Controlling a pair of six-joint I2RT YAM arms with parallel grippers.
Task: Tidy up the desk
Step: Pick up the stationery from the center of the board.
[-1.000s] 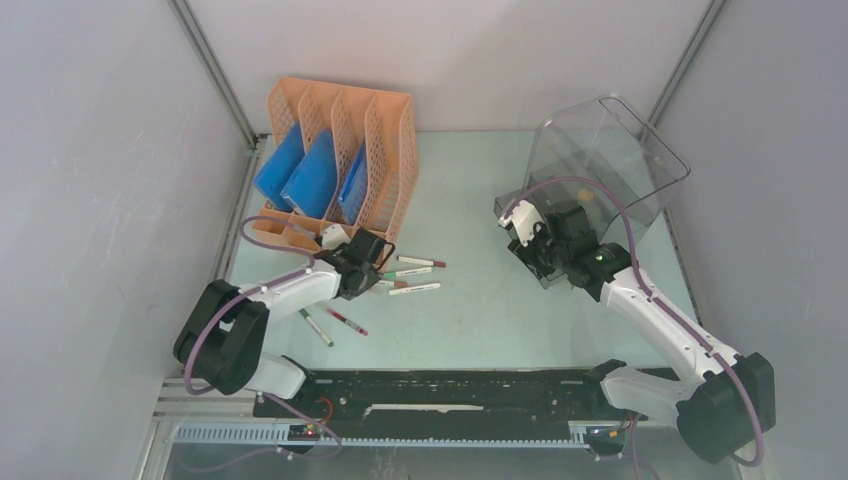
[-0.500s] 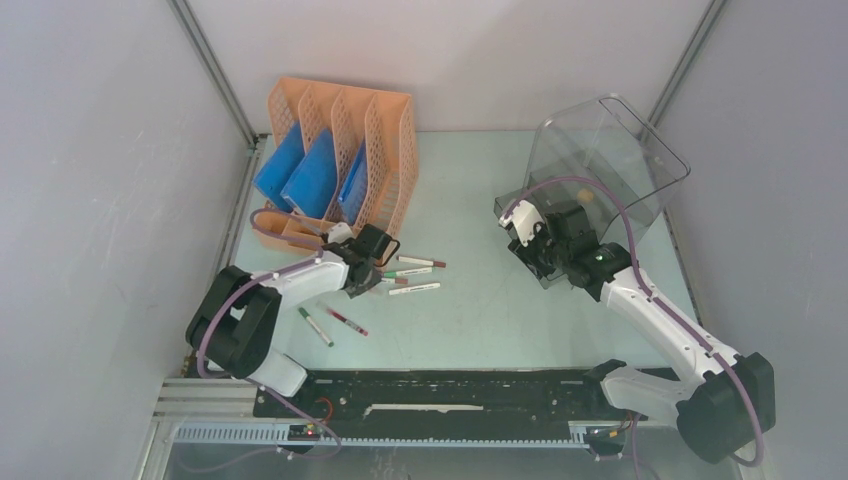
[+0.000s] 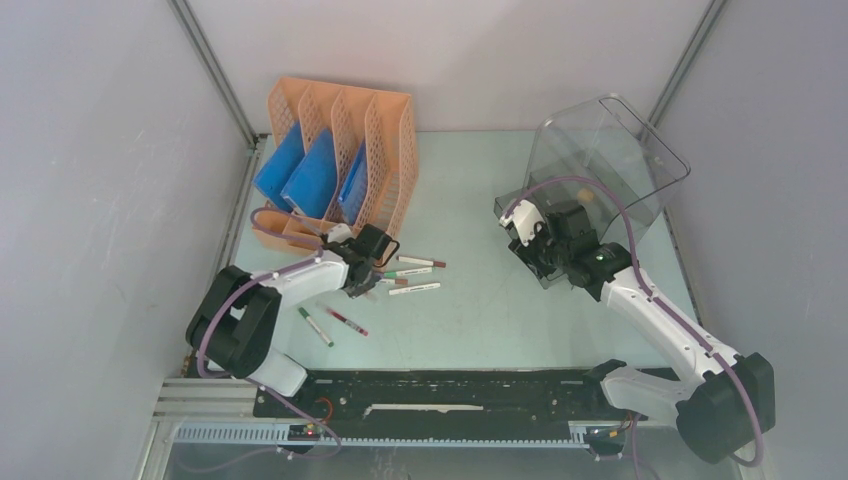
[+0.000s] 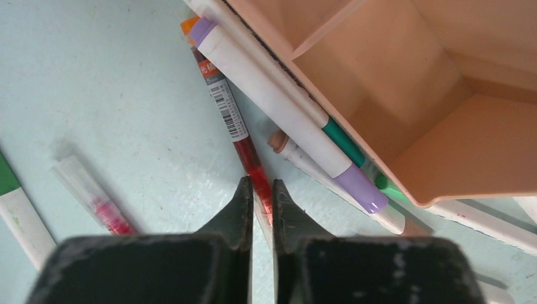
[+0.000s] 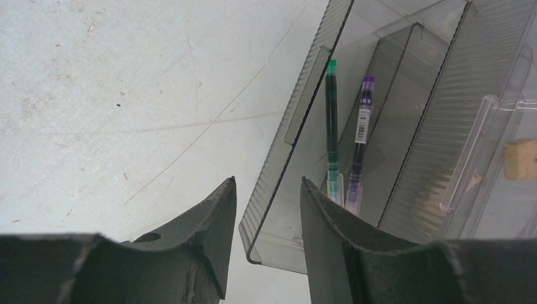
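As the overhead view has it, the desk (image 3: 480, 190) fills the floor between grey panel walls, pale mint and matte, with both arm bases along its six o'clock edge. At its ten o'clock corner stands an orange perforated file rack (image 3: 385, 150) with blue folders (image 3: 312, 185) in the slots. At two o'clock sits a clear plastic drawer box (image 3: 615, 150), one drawer (image 5: 389, 126) drawn out toward the desk's centre. A green pen (image 5: 332, 120) and a purple pen (image 5: 361, 136) lie side by side in it, and a small tan block (image 5: 520, 158) rests deeper in the box. Just off the rack's five o'clock corner lie several white markers (image 3: 414, 289), roughly parallel. A reddish pen (image 3: 346, 320) and a green-capped marker (image 3: 315, 327) lie nearer the desk's eight o'clock.

The left gripper (image 4: 260, 190) is low at the rack's foot. Its fingers (image 4: 237, 212) are drawn almost together over the red end of a barcoded red gel pen (image 4: 227, 111). That pen runs off toward eleven o'clock beside a lilac-capped marker (image 4: 278, 101) lying against the rack. The fingers hold nothing, and the pen lies on the desk below them. The right gripper (image 5: 267, 183) hovers over the drawer's front corner with its fingers (image 5: 212, 228) spread. The ribbed wall stands between them, and neither pad visibly presses it.
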